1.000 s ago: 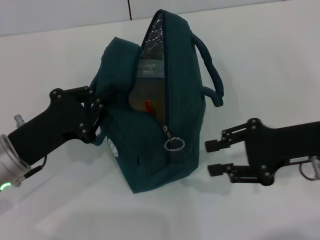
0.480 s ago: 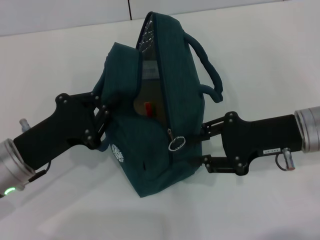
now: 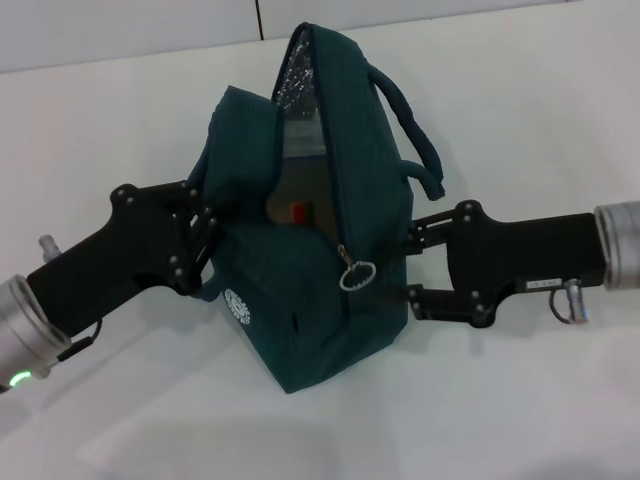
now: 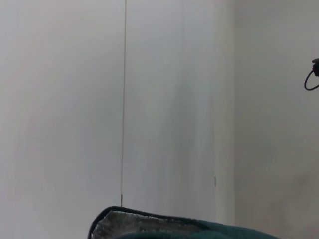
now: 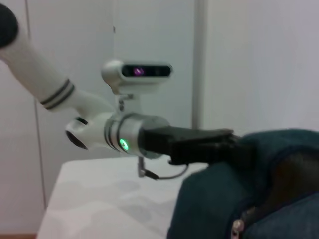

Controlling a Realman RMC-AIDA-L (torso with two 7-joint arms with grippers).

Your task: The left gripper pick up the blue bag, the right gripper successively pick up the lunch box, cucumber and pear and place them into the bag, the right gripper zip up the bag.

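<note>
The blue bag (image 3: 330,300) stands mid-table with its top gaping, silver lining (image 3: 300,70) showing. Through the opening I see the lunch box (image 3: 300,190) with its red sticker inside the bag. The zipper's ring pull (image 3: 355,275) hangs at the bag's near end. My left gripper (image 3: 205,225) is shut on the bag's left side by a handle; the right wrist view shows it (image 5: 232,144) gripping the fabric (image 5: 259,199). My right gripper (image 3: 408,268) is open, its fingertips against the bag's right side, just right of the ring pull. Cucumber and pear are out of view.
The white table (image 3: 520,420) surrounds the bag. A rolled handle (image 3: 415,130) arches over the bag's right side, above my right gripper. The left wrist view shows only the bag's lined rim (image 4: 149,224) and a white wall.
My right gripper has moved left from open table to the bag's right side. The bag has shifted a little in the left gripper's hold.
</note>
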